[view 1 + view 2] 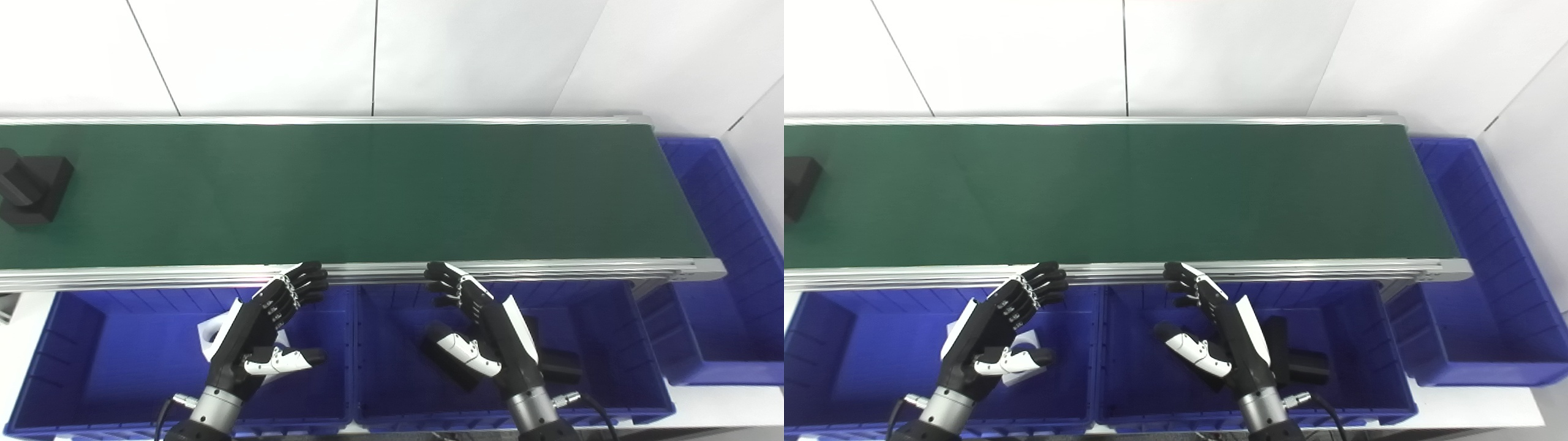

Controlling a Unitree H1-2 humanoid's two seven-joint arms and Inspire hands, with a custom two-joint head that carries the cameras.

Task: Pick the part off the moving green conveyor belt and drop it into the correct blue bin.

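The black part rides at the far left of the green conveyor belt, well apart from both hands. It looks rigid, blocky and light; grasp across its flat sides. The left hand and right hand hover empty, fingers spread, above the blue bins. The belt's near rail is the edge to clear.
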